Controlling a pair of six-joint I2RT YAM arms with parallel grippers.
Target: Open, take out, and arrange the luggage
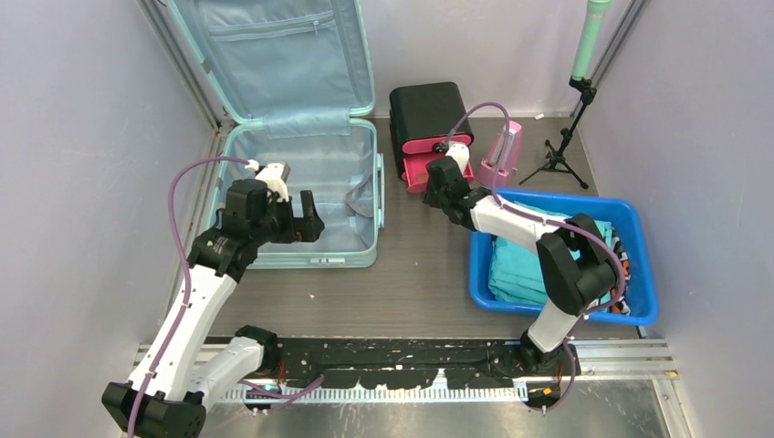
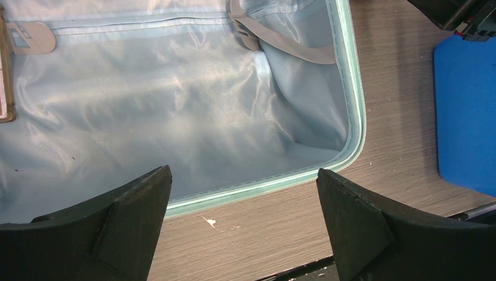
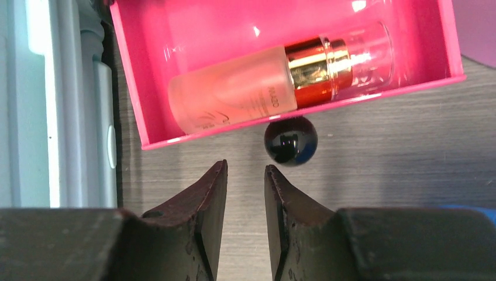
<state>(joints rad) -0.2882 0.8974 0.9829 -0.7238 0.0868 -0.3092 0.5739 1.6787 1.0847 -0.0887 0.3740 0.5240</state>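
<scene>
Hovering over the luggage [image 2: 175, 105] with left claw [image 2: 243, 177] wide, empty; facing pink drawer knob [image 3: 290, 140] with right claw [image 3: 245, 170] narrowly parted, empty.

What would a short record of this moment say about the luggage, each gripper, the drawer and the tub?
luggage: open, lid standing up at the back, visible lining bare
left gripper: open, above the luggage's near rim, holding nothing
right gripper: jaws narrowly apart, nothing between them, just short of the black knob
pink drawer: sticking out of the black drawer box, bottle lying on its side inside
blue tub: right of the luggage, folded teal cloth inside
</scene>
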